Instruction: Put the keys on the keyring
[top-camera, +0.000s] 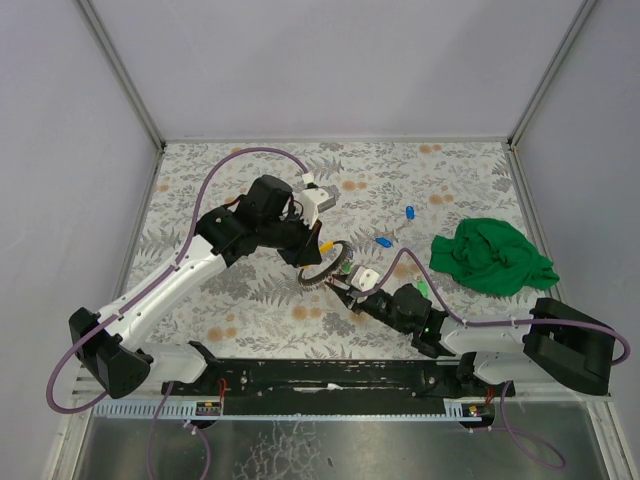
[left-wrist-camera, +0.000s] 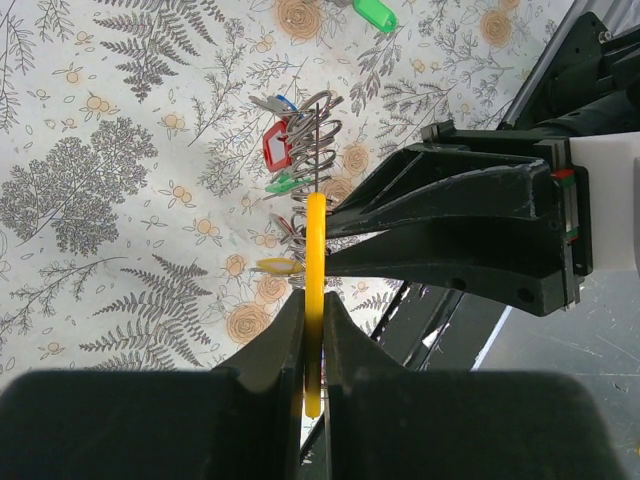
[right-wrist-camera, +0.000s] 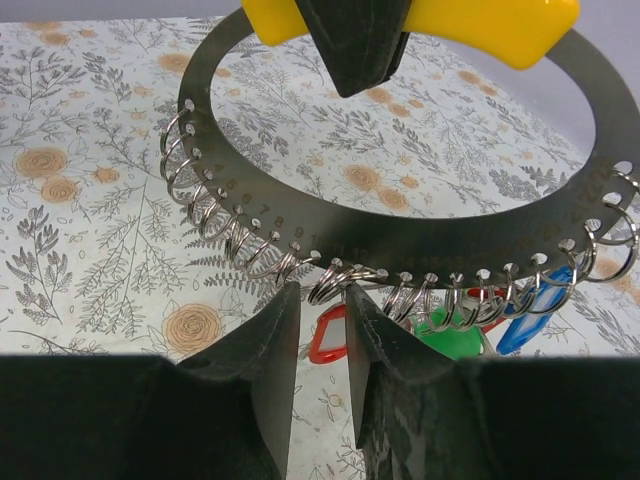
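Note:
The keyring (right-wrist-camera: 400, 235) is a flat dark grey metal ring with a yellow grip and many small split rings along its lower rim. My left gripper (left-wrist-camera: 314, 310) is shut on the yellow grip (left-wrist-camera: 315, 260) and holds the ring upright above the table. Red (right-wrist-camera: 328, 335), green (right-wrist-camera: 447, 335) and blue (right-wrist-camera: 530, 300) tagged keys hang from it. My right gripper (right-wrist-camera: 320, 295) stands open just under the rim, with a split ring and the red key in the gap between its fingers. In the top view both grippers (top-camera: 345, 283) meet at the ring (top-camera: 325, 265).
Two loose blue keys (top-camera: 409, 212) (top-camera: 382, 242) and a green one (top-camera: 423, 289) lie on the floral table to the right of the ring. A crumpled green cloth (top-camera: 492, 255) lies at the right. Grey walls close off the table's back and sides.

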